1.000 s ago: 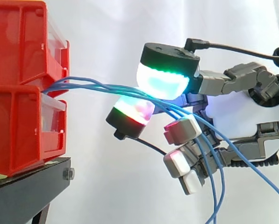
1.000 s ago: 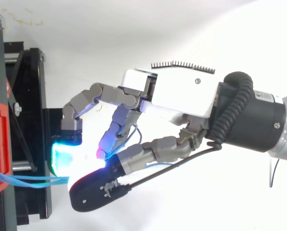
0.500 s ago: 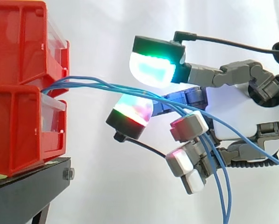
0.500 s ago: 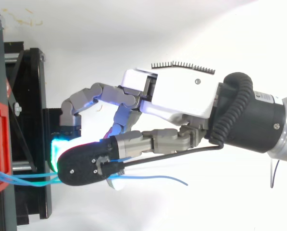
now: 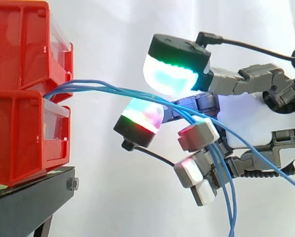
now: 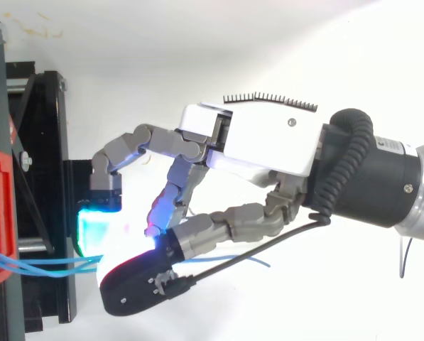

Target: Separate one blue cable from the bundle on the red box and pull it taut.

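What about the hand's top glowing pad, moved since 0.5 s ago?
Yes. In the side view the top pad of the hand has pulled back to the right, away from the red bins, staying just above the blue cables.

A robotics lab test rig: a plain white curtain [image 5: 112, 34] serves as backdrop, stacked red bins [image 5: 19, 98] sit on a bolted black stand [image 5: 23, 205], and an industrial robot arm [image 6: 382, 177] carries a mechanical hand [image 6: 261, 142].
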Robot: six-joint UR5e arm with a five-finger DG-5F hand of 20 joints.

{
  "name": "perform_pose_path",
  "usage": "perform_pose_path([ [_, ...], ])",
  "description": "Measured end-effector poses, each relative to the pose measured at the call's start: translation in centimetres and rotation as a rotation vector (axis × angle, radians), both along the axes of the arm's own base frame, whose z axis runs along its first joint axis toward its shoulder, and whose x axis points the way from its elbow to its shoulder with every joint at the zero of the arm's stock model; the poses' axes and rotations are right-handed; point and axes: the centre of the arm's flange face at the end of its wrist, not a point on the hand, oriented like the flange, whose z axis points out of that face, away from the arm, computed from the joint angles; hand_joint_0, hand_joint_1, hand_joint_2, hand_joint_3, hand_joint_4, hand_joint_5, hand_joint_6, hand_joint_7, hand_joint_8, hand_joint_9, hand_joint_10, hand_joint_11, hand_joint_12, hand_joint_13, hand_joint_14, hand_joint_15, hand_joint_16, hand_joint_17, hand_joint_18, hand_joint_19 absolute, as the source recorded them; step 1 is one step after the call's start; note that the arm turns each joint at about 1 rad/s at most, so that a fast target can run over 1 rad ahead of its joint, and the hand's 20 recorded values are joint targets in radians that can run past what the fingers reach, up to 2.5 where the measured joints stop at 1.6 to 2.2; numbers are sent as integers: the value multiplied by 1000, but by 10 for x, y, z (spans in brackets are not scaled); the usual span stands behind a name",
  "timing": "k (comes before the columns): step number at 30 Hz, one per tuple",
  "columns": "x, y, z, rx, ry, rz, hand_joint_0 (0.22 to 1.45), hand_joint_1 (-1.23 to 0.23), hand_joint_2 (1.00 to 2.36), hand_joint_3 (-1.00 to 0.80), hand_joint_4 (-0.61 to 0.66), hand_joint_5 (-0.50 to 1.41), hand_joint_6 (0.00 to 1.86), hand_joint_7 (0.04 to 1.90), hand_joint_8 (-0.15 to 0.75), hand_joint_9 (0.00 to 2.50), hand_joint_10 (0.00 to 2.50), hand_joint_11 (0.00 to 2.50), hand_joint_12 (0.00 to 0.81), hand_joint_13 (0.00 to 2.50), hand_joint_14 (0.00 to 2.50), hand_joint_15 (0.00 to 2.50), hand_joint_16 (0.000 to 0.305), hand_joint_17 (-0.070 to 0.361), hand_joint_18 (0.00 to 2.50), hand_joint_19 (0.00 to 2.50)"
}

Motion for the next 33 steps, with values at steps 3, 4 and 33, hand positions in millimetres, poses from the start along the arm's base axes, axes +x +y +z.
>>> perform_pose_path([
  [3,0,0,0,0,0,0,588,-784,1009,-342,-77,-136,897,988,306,1377,12,914,409,1165,19,651,48,108,1053,540],
  [4,0,0,0,0,0,0,580,-751,1006,-333,-73,-133,905,932,311,1394,6,893,421,1184,16,648,52,116,1091,517],
  [33,0,-1,1,0,-2,0,573,-694,1008,-198,72,-87,815,985,340,1470,12,822,448,1222,16,631,55,125,1148,488],
])
